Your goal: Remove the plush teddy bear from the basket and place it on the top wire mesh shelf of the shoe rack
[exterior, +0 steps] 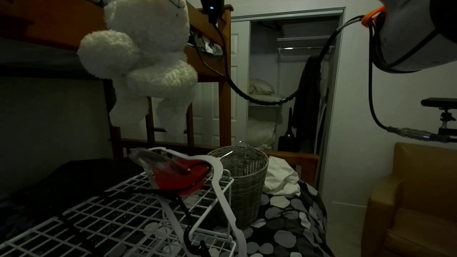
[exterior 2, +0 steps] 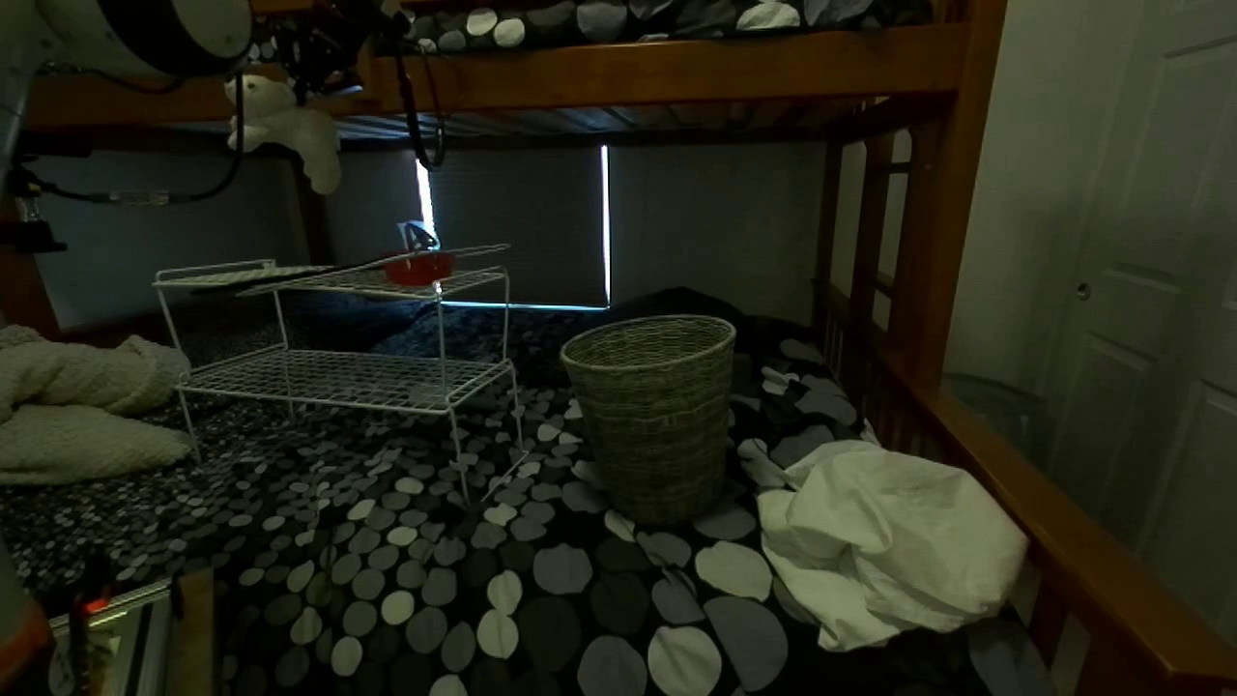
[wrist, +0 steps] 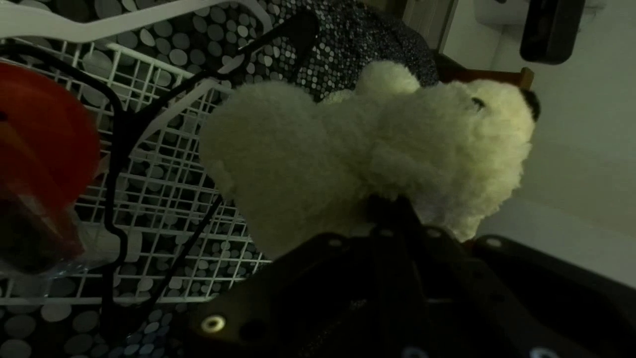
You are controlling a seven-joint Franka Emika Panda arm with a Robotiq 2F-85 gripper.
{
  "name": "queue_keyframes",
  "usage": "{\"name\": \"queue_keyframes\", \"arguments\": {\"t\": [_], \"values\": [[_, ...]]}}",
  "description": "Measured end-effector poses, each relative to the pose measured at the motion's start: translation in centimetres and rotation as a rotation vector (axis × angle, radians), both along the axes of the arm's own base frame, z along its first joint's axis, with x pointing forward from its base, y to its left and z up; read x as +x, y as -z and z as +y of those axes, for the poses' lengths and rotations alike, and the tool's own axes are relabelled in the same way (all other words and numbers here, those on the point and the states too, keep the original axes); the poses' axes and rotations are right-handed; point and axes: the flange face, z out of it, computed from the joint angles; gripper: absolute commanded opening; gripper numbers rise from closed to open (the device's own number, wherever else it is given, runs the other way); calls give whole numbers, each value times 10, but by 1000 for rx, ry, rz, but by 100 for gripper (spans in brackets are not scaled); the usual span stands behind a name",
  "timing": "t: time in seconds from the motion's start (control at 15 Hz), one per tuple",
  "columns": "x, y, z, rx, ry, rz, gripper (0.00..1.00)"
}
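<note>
Nearest to me on the wrist feed, the dark fingers point(wrist: 392, 248) are clenched on the plush teddy bear point(wrist: 298, 139), their tips sunk into its pale fur between body and head. I have the bear up in the air, out of the basket point(exterior 2: 657, 425) and apart from the top wire mesh shelf point(exterior: 117, 203) of the shoe rack point(exterior 2: 338, 378), above its level; in an exterior view its legs point(exterior: 128, 110) dangle and its head runs out of frame at the top. On that shelf I can see a red item point(wrist: 49, 139) in clear plastic, a white hanger point(wrist: 49, 27) and at least one black hanger point(wrist: 128, 127). Just beside the rack stands the basket, upright, with a white cloth point(exterior 2: 889, 541) bunched near its other side. All three sit on my worktop point(exterior 2: 406, 580), a bed dotted in greys over black, where a cream fleecy bundle point(exterior 2: 97, 445) also lies near the rack. Past that I make out a wooden bunk rail point(exterior 2: 676, 82), a dark blind point(exterior 2: 522, 222) with light leaking at its edges, a tan armchair point(exterior: 421, 178) and, farthest off, an open closet point(exterior: 264, 64) with a pale pillow point(exterior: 260, 86) and a hanging dark garment point(exterior: 309, 100) inside.
</note>
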Motion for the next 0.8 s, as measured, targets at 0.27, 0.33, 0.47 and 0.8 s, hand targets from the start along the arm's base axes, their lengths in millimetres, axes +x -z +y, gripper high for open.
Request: {"name": "queue_keyframes", "arguments": {"t": [0.27, 0.33, 0.47, 0.8], "values": [[-3, -6, 1, -52, 12, -106, 1], [-4, -9, 1, -63, 14, -135, 1], [-6, -12, 3, -77, 16, -184, 1], [-1, -17, 14, -32, 18, -278, 1]]}}
